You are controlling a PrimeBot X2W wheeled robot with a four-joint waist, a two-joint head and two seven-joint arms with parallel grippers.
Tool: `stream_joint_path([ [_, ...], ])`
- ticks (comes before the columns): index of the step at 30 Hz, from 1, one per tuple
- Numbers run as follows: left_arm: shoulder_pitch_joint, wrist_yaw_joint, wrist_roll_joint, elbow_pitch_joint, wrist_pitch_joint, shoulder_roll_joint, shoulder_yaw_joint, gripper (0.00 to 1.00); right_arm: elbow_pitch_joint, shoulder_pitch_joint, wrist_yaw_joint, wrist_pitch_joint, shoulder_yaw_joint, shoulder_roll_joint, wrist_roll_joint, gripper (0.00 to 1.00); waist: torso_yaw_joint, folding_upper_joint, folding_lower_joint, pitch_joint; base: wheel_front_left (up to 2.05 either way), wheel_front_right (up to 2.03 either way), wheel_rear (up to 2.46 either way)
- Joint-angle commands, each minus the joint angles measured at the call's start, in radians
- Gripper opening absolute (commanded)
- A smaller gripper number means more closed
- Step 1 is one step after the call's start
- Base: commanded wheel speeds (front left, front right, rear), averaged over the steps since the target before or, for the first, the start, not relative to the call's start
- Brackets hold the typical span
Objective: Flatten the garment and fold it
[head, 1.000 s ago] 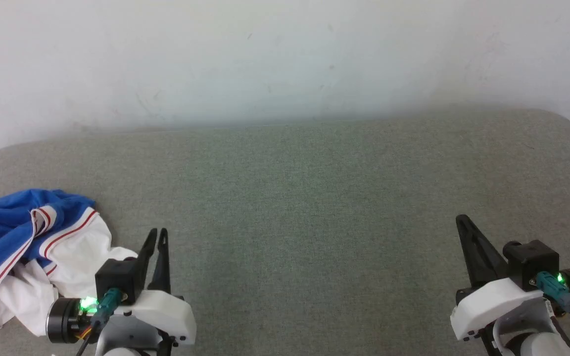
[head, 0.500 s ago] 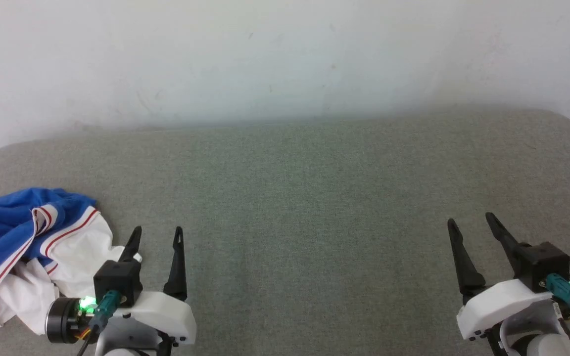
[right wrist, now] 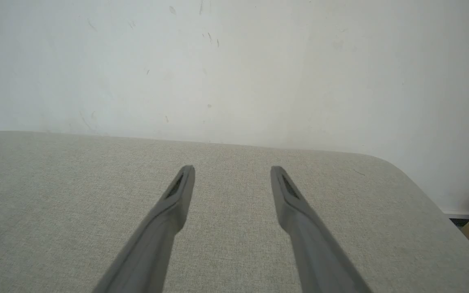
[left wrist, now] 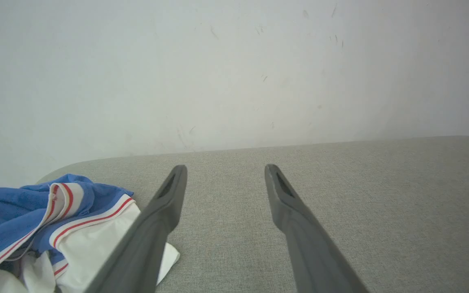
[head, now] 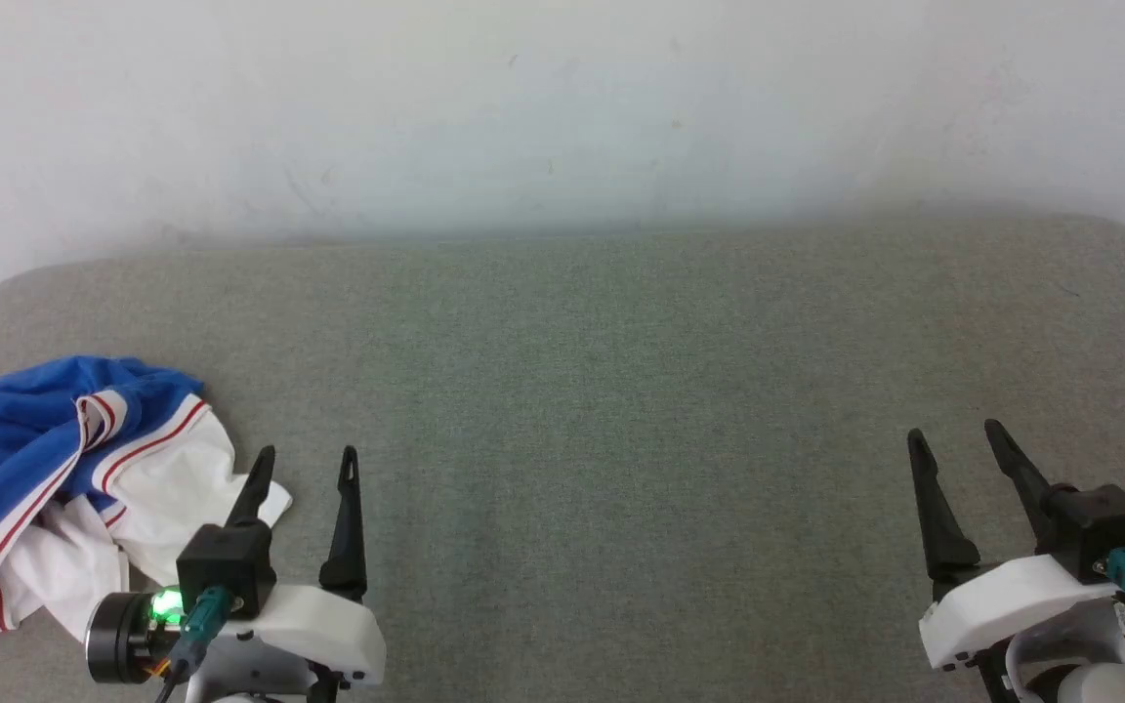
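- I see the garment bunched in a heap at the near left of the table.
- It has no clear long axis. Its striped trim runs diagonally from near-left to far-right, and the white sleeve end points right.
- My left gripper is spread and empty, just right of that white end.
- My right gripper is spread and empty, well apart at the right.
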Motion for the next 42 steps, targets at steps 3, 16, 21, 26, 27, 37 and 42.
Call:
stream_joint_path([
  [3,0.014,0.006,-0.012,-0.012,-0.013,-0.001,0.0,1.0,0.004,0.007,0.0,-0.014,-0.01,0.001,0.008,1.0,0.012,-0.0001,0.0,0.006,0.0,0.0,0.0],
  [16,0.028,0.026,-0.025,-0.039,-0.04,-0.002,-0.006,1.0,0.008,0.006,0.0,-0.041,-0.026,0.001,0.014,1.0,0.069,-0.0001,0.0,0.021,0.0,0.0,0.0],
  [21,0.034,0.032,-0.029,-0.048,-0.051,-0.002,-0.01,1.0,0.011,0.007,0.0,-0.051,-0.026,0.001,0.016,1.0,0.095,-0.0001,0.0,0.023,0.0,0.0,0.0],
  [26,0.04,0.036,-0.033,-0.054,-0.061,-0.002,-0.012,1.0,0.015,0.011,0.0,-0.057,-0.025,0.002,0.018,1.0,0.125,-0.0001,0.0,0.026,0.0,0.0,0.0],
  [27,0.041,0.037,-0.035,-0.055,-0.063,-0.002,-0.013,1.0,0.016,0.011,0.0,-0.059,-0.025,0.002,0.019,1.0,0.132,-0.0001,0.0,0.026,0.0,0.0,0.0],
  [37,0.06,0.048,-0.044,-0.073,-0.084,-0.003,-0.008,1.0,0.007,0.016,0.0,-0.064,-0.021,0.002,0.011,1.0,0.204,-0.0001,0.0,0.034,0.0,0.0,0.0],
  [42,0.069,0.057,-0.056,-0.08,-0.094,-0.003,-0.014,1.0,-0.003,0.022,-0.001,-0.061,-0.015,0.002,0.005,1.0,0.243,-0.0001,0.0,0.04,0.0,0.0,0.0],
])
